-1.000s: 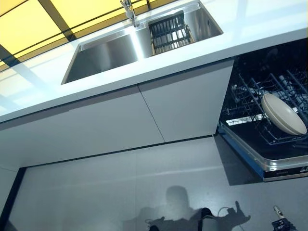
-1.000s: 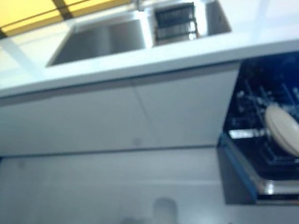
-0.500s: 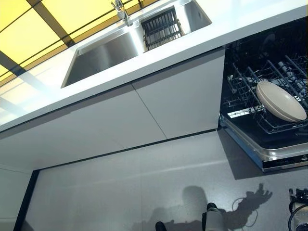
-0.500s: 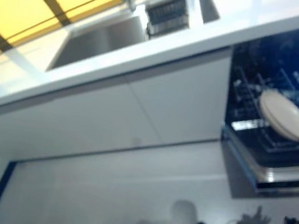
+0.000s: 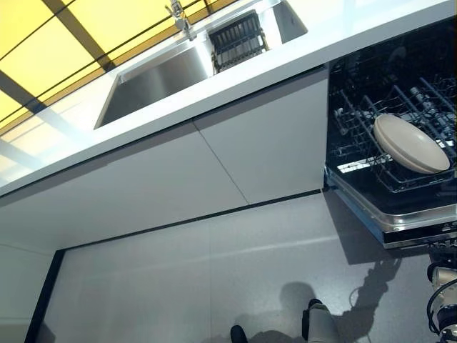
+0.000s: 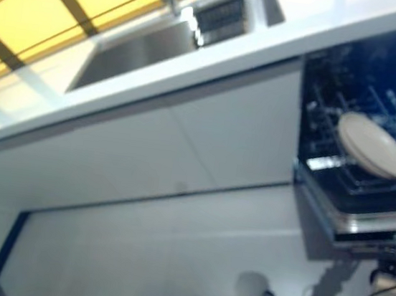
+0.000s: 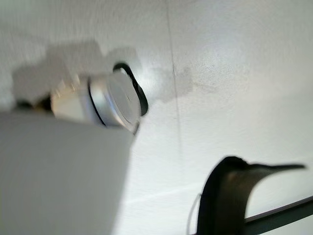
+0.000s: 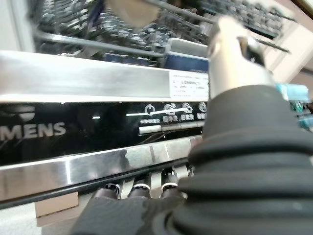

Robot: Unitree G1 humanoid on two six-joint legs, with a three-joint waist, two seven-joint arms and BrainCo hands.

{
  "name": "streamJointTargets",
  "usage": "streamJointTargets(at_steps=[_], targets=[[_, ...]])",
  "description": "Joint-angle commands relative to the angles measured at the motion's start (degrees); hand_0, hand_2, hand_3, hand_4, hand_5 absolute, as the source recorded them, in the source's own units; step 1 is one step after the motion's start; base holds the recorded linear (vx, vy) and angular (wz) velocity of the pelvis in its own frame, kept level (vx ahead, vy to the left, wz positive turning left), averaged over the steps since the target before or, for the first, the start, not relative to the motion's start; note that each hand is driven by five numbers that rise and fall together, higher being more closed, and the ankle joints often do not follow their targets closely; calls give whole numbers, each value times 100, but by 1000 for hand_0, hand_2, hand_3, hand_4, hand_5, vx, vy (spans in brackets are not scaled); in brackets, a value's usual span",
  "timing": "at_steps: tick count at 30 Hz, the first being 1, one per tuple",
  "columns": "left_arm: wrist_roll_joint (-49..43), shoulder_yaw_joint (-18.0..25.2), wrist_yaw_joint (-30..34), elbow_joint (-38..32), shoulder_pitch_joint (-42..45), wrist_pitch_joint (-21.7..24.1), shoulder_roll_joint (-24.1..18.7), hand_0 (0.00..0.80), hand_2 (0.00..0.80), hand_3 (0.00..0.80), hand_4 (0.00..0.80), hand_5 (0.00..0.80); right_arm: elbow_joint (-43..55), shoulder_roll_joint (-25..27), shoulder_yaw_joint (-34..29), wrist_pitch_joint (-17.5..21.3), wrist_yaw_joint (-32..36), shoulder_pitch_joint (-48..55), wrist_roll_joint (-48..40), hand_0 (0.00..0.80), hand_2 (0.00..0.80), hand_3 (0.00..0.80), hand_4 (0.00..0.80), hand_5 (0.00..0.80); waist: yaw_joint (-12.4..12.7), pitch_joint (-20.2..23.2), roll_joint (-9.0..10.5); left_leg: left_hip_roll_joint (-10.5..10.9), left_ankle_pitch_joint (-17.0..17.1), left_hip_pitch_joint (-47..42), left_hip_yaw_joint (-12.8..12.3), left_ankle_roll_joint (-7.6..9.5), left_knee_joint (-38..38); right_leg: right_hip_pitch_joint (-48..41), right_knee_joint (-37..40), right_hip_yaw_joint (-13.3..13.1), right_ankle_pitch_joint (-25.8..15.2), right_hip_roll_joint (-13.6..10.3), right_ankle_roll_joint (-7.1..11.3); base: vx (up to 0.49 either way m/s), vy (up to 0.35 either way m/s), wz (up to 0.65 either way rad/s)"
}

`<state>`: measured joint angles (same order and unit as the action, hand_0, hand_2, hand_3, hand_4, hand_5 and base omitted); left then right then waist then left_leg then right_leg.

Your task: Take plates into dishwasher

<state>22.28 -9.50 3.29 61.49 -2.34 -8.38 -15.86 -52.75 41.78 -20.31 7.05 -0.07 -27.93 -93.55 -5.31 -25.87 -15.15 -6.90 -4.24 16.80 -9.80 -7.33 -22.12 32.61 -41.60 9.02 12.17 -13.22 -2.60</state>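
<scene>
A beige plate (image 5: pixel 410 143) leans in the wire lower rack (image 5: pixel 357 128) of the open dishwasher at the right. No other plate shows. The dishwasher door (image 5: pixel 421 229) lies folded down. In the right wrist view its steel edge and control strip (image 8: pixel 98 78) fill the picture. My right hand (image 8: pixel 234 54) is at that front edge. Its thumb stands above the strip, and its straight fingers (image 8: pixel 142 188) touch the door's lower rim. It holds nothing. My left hand (image 7: pixel 112 103) is a blur over the grey floor.
A steel sink (image 5: pixel 164 71) with a tap (image 5: pixel 182 18) and a black dish rack (image 5: pixel 239 39) sits in the white counter (image 5: pixel 343 36). White cabinet fronts (image 5: pixel 214 171) run below it to the dishwasher. Grey floor lies in front.
The camera has swung, shifting the whole scene. My right arm has come into view at the lower right and risen to the door's front edge. The plate stays in the rack.
</scene>
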Motion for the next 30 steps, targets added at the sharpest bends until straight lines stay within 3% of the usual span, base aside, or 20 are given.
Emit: streamJointTargets(at_steps=[1,13,30], targets=[[262,-46,-134,-258,299,-130,-326,0,0,0,0,0,572,451,382,-346,329,-1264,420,0,0,0,0,0,325,-108,184,188,-95,487,55,471,-1162,-635,-109,140,555,-11,-32,1,-76,-2],[168,-54,-67,-430,433,-224,-506,0,0,0,0,0,539,775,1320,-343,247,-2716,993,0,0,0,0,0,717,-127,239,134,264,444,232,353,-941,-865,-123,386,632,9,-118,9,-50,-10],[22,-71,-53,-275,468,-120,-559,0,0,0,0,0,233,1095,1425,-381,-29,-2977,1007,0,0,0,0,0,922,44,498,100,191,41,296,343,-689,-1484,254,615,561,23,-84,25,-10,11]])
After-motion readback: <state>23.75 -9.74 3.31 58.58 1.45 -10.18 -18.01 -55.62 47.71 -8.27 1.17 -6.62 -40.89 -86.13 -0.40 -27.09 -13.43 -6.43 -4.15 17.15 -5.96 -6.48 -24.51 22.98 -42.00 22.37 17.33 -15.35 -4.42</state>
